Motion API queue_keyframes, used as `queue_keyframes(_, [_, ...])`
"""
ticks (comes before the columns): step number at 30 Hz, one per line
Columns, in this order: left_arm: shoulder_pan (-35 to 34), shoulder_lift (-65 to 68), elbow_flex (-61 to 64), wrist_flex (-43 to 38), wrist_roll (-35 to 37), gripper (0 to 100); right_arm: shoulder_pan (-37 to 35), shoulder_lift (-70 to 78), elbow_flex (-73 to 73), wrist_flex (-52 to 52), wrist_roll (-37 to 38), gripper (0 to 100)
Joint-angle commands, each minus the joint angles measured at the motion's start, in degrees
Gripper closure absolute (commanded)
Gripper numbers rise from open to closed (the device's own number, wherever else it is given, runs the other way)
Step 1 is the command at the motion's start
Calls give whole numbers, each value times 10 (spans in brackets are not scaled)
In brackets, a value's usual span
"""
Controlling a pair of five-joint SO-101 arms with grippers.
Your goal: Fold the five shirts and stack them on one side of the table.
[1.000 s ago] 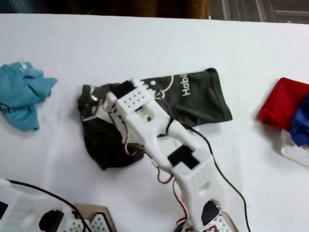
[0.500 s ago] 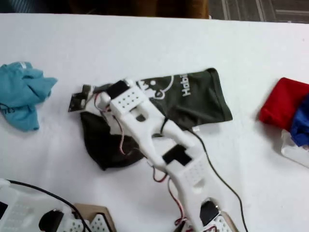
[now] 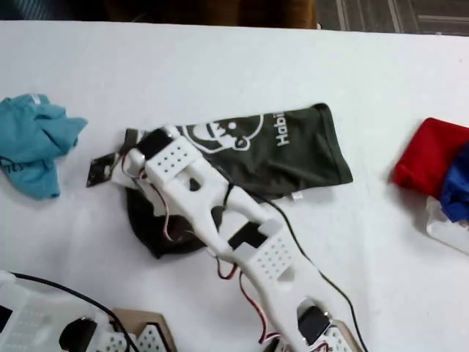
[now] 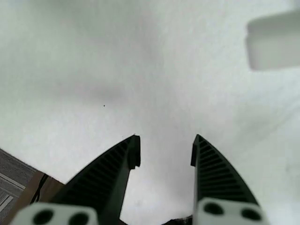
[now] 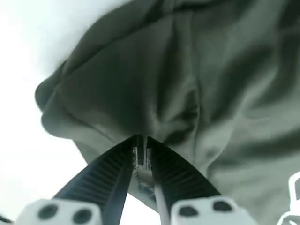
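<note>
A white tabletop (image 3: 220, 66) filled most of the high view, its surface plain and slightly creased. Beyond the tabletop's far edge lay a strip of grey floor (image 3: 399, 15) marked with pale lines. Next to that floor, also past the far edge, stood something brown (image 3: 212, 10), too cropped to identify. At the tabletop's near edge a flat tan board (image 3: 139, 321) lay on the white surface.

In the left wrist view the same white tabletop (image 4: 140, 70) spread out blurred. A patch of grey floor (image 4: 8, 176) and a brown strip (image 4: 35, 183) showed past its edge. In the right wrist view a bare part of the tabletop (image 5: 26, 42) appeared bright white.
</note>
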Motion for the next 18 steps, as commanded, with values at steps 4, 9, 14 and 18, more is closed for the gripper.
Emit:
queue_keyframes(4, [-4,-29,-17,3,-3,805,-6,-5,-13,23,5,979])
queue_keyframes(9, [-4,-29,-17,3,-3,805,-11,6,-12,24,7,979])
queue_keyframes(14, [-4,-29,-17,3,-3,805,-18,3,-13,38,32,979])
queue_keyframes(18, [7,-29,-17,4,-3,805,-15,-55,-9,42,33,979])
